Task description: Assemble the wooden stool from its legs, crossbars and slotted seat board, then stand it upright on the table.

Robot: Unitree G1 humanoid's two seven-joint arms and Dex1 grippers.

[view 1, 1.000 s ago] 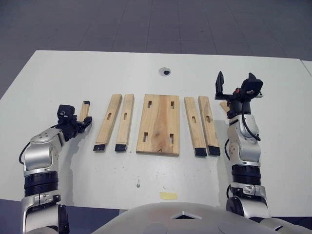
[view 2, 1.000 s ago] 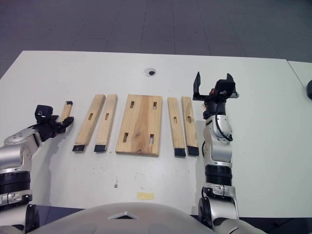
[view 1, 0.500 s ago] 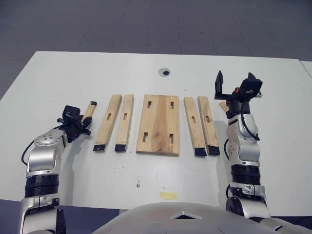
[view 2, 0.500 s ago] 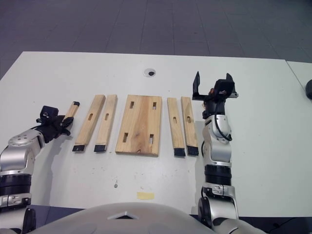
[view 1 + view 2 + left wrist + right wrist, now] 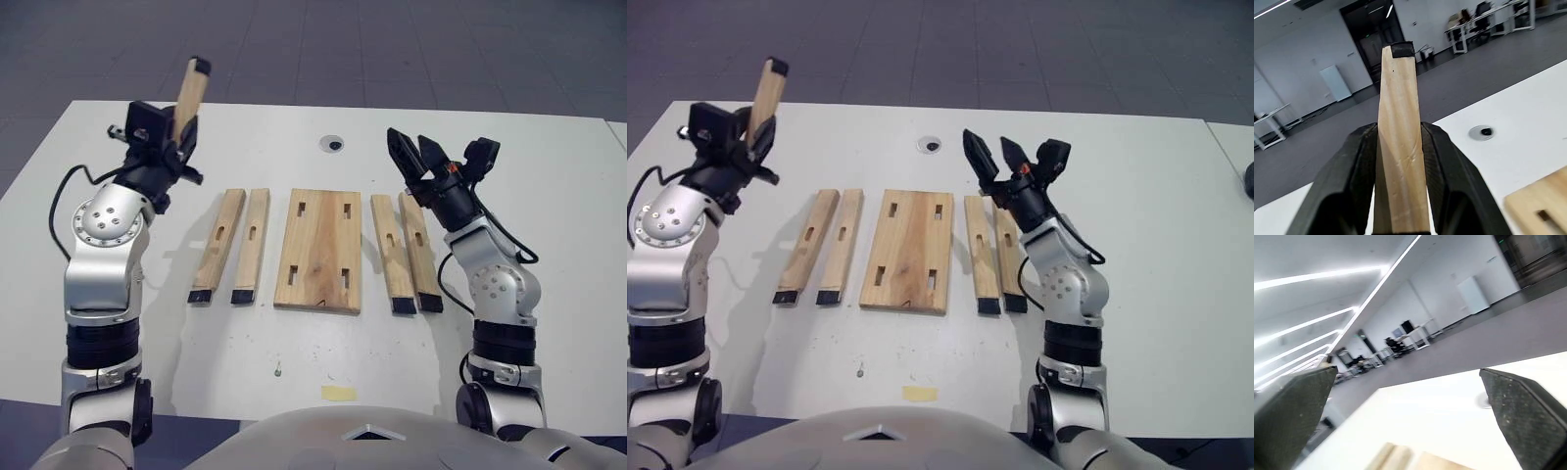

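The slotted seat board [image 5: 318,250] lies flat mid-table. Two legs [image 5: 217,245] [image 5: 251,243] lie to its left and two more [image 5: 390,253] [image 5: 419,251] to its right, all with black caps toward me. My left gripper [image 5: 180,133] is raised over the table's far left, shut on a short crossbar [image 5: 190,90] that points up and away, black tip on top. In the left wrist view the crossbar [image 5: 1398,142] sits squeezed between both fingers [image 5: 1349,171]. My right gripper [image 5: 415,157] stands open above the far ends of the right legs, nothing between its fingers [image 5: 1295,416].
A round cable hole [image 5: 332,144] sits in the white table [image 5: 549,196] behind the board. A small screw [image 5: 279,370] and a yellow sticky note [image 5: 339,393] lie near the front edge. Bare table stretches at the far right and along the back.
My left gripper has lifted the crossbar off the table, up and toward the far left. My right gripper has turned and moved left, over the right legs.
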